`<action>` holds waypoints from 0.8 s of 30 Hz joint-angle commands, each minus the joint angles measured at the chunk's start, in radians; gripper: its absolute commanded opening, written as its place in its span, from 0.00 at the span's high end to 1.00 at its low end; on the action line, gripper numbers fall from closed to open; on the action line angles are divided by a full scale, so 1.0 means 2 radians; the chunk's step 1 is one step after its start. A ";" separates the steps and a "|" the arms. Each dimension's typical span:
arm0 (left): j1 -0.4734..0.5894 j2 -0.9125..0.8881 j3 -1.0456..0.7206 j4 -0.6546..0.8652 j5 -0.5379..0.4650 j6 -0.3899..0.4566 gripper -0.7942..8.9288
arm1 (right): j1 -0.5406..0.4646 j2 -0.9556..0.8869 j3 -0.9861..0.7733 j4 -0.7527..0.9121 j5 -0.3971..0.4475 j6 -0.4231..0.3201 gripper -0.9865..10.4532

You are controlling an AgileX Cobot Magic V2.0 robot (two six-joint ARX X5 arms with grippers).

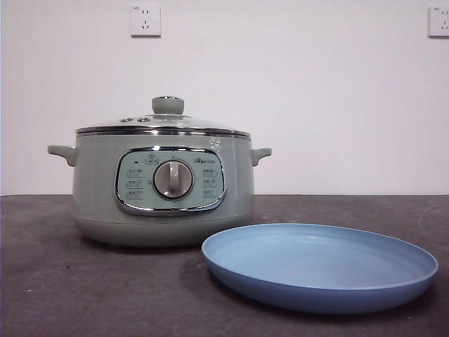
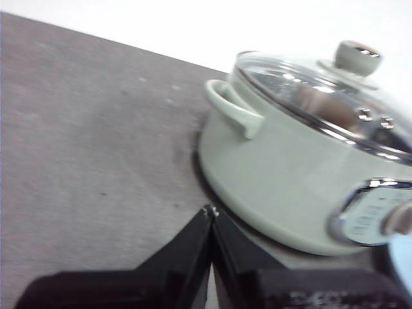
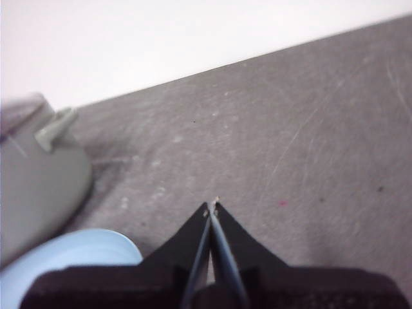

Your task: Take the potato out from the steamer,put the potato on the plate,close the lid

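The sage-green steamer (image 1: 163, 184) stands on the dark table left of centre, its glass lid (image 1: 165, 123) shut on it. Through the lid in the left wrist view, an orange-brown potato (image 2: 322, 103) shows inside the steamer (image 2: 283, 187). The light-blue plate (image 1: 319, 265) lies empty in front and to the right of the steamer. My left gripper (image 2: 210, 210) is shut and empty, over the table beside the steamer's handle. My right gripper (image 3: 213, 206) is shut and empty, over bare table apart from the plate (image 3: 71, 257) and steamer (image 3: 38, 187). Neither gripper shows in the front view.
The dark grey table (image 1: 56, 295) runs back to a white wall with two sockets (image 1: 145, 21). The steamer's side handles (image 1: 63, 152) stick out left and right.
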 commanded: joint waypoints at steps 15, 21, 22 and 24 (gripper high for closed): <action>0.001 0.054 0.147 -0.071 0.052 -0.031 0.93 | 0.001 0.056 0.104 -0.006 -0.084 0.118 0.92; 0.001 0.157 0.243 -0.122 0.128 0.034 0.93 | 0.006 0.150 0.216 -0.090 -0.134 0.026 0.92; 0.001 0.175 0.261 -0.133 0.141 0.049 0.93 | 0.007 0.170 0.236 -0.110 -0.143 0.007 0.92; 0.001 0.206 0.293 -0.152 0.163 0.076 0.93 | 0.010 0.206 0.275 -0.149 -0.159 -0.029 0.92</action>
